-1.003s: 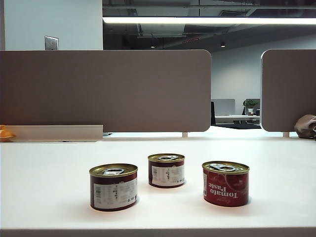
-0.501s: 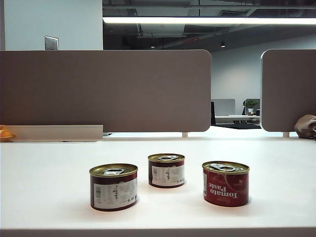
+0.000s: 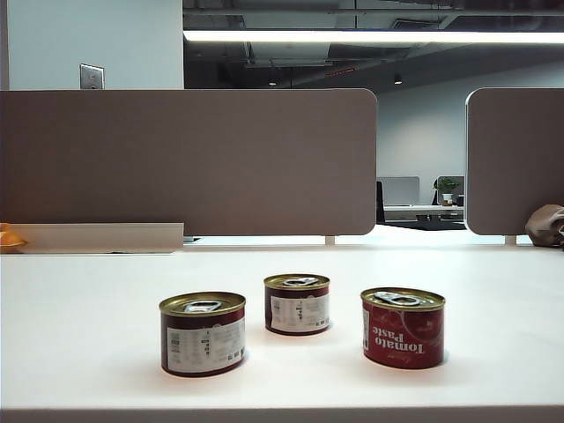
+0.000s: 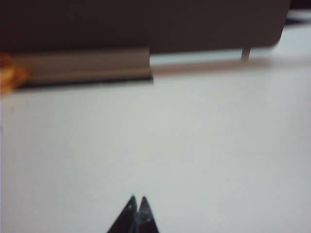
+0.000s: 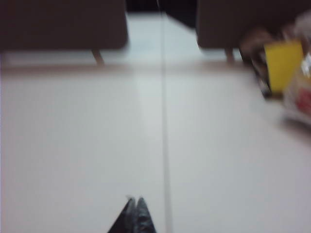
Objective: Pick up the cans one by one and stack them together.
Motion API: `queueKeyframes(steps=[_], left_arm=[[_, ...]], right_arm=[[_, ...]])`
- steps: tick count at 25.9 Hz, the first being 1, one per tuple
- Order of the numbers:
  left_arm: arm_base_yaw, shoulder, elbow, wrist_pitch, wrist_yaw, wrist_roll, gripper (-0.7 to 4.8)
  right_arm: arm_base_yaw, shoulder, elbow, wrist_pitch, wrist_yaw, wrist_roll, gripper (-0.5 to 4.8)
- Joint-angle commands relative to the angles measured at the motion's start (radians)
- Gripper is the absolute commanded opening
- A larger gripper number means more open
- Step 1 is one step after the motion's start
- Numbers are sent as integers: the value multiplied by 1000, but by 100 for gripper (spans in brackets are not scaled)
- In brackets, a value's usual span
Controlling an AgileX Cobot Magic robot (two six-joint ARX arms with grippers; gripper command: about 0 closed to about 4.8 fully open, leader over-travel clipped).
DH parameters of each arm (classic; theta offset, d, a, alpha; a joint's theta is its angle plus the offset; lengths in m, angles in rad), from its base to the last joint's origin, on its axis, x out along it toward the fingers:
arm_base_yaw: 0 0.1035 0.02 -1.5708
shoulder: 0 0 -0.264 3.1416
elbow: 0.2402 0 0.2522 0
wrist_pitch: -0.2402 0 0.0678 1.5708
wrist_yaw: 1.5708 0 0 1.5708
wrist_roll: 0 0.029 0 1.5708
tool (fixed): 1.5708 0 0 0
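Three cans on the white table (image 3: pixel 79 317) and none stacked: take the middle can (image 3: pixel 297 304) as the marker, sitting farthest back with its white text panel facing the camera and its gold pull-tab lid up; the left can (image 3: pixel 203 334) stands nearer the front edge and off to the left of it, well apart, also showing its white panel; the right can (image 3: pixel 403 327) stands to the right and a bit forward of the middle one, apart too, red label out with "Tomato Paste" reading upside down. All three upright, nothing touching them. Behind the middle can runs a grey divider panel (image 3: pixel 189 159), with a second panel (image 3: pixel 515 159) off to the right and a pale rail (image 3: pixel 101 236) along the far left. Neither arm shows in the exterior view. The left gripper (image 4: pixel 136 204) hovers over bare table, fingertips pressed together, holding nothing; picture blurred. The right gripper (image 5: pixel 134 204) likewise has its tips closed together over bare table, empty, with a yellow object (image 5: pixel 283 65) at the far side, too blurred to identify
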Motion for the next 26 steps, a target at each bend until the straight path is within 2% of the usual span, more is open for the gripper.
queueKeyframes(steps=[1,4,7,9,11,12,14,15,18,21,23,26], left_arm=[[1,0,105,88,68,-90,-5],[1,0,194,87,139,-157,-5],[1,0,271,87,233,-204,-5],[1,0,318,87,313,-211,-5],[1,0,347,87,401,-212,-5],[1,0,352,87,428,-220,-5],[1,0,353,77,459,-273,-5],[1,0,353,56,458,-307,-5],[1,0,353,-18,462,-412,-5],[1,0,353,-54,501,-427,0],[1,0,353,-77,502,-428,41],[1,0,353,-98,512,-431,40]], right_arm=[[0,-1,-3,423,-131,287,0],[0,-1,-3,688,-146,455,0],[0,-1,-3,887,-147,542,0],[0,0,-3,1007,-147,586,0],[0,0,-3,1107,-184,685,0],[0,0,-3,1127,-211,691,-1],[0,0,-3,1149,-354,732,0],[0,0,-3,1151,-462,768,0],[0,0,-3,1146,-652,858,-1],[0,0,-3,1154,-726,959,0],[0,0,-3,1151,-726,1051,0],[0,0,-3,1146,-763,1116,0]])
